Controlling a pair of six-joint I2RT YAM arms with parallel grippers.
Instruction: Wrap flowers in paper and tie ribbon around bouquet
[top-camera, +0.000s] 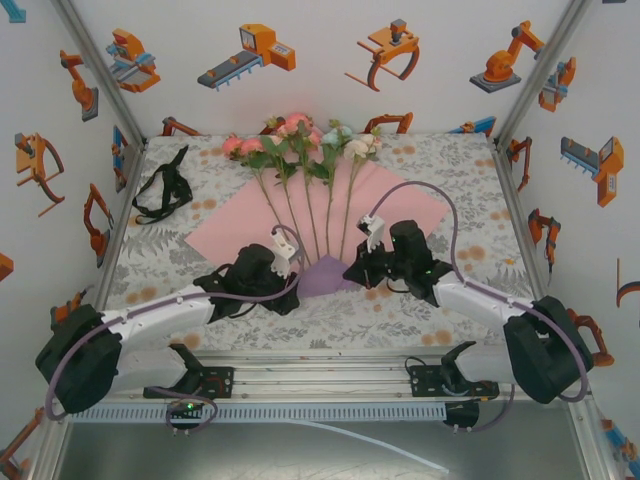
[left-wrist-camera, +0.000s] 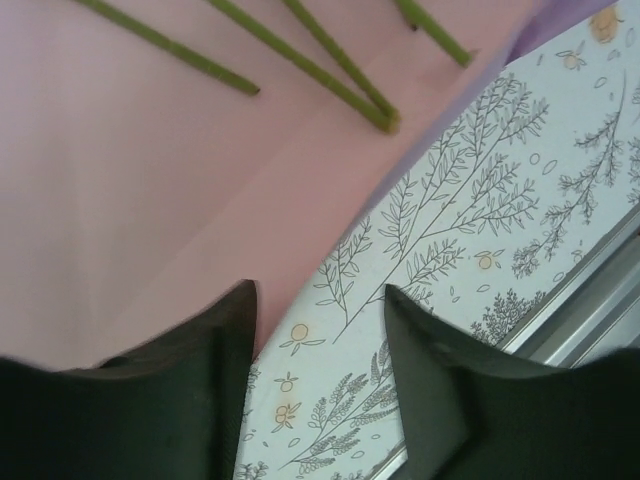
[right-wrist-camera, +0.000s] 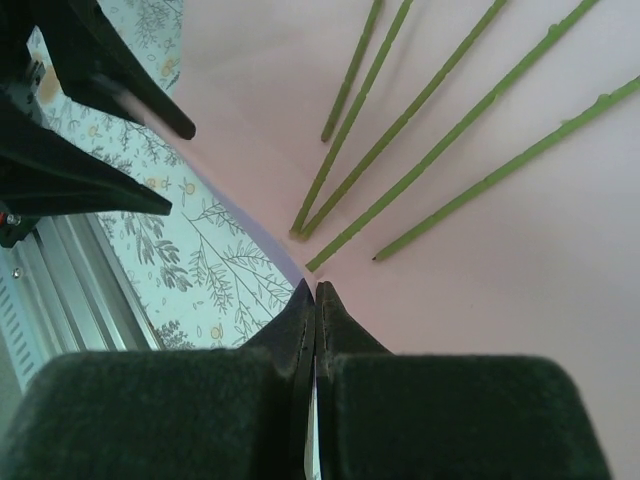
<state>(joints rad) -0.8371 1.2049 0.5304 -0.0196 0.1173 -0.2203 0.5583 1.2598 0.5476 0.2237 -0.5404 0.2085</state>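
Right now, on the overhead camera, I see the paper (top-camera: 405, 205) lying flat on the bench (top-camera: 470, 185) as a pink diamond in the middle of the frame, its lowest corner turned over to show the lilac face. Across it the flowers (top-camera: 300, 140) are fanned out. The pink, peach and cream blooms sit along the top of the sheet, and the stalks (left-wrist-camera: 170, 45) run down and converge toward that lilac corner, stopping short of the edge. Over at the upper left of the frame the ribbon (top-camera: 162, 190) lies in a loose black heap on the bench, well apart from the paper. Both arms reach in from the bottom of the view and meet at the sheet's lowest corner, one on either side. On the left wrist camera the left tool (left-wrist-camera: 320, 290) is released, its two dark fingers apart with nothing between them. One finger hangs over the pink sheet, the other over the patterned bench, and the paper's edge runs up between them. On the right wrist camera the right tool (right-wrist-camera: 316, 292) is clenched, fingers pressed tight together, their tips right at the paper's lilac-lined edge just below the stalk ends. Whether any of the sheet is caught in that pinch I cannot tell.
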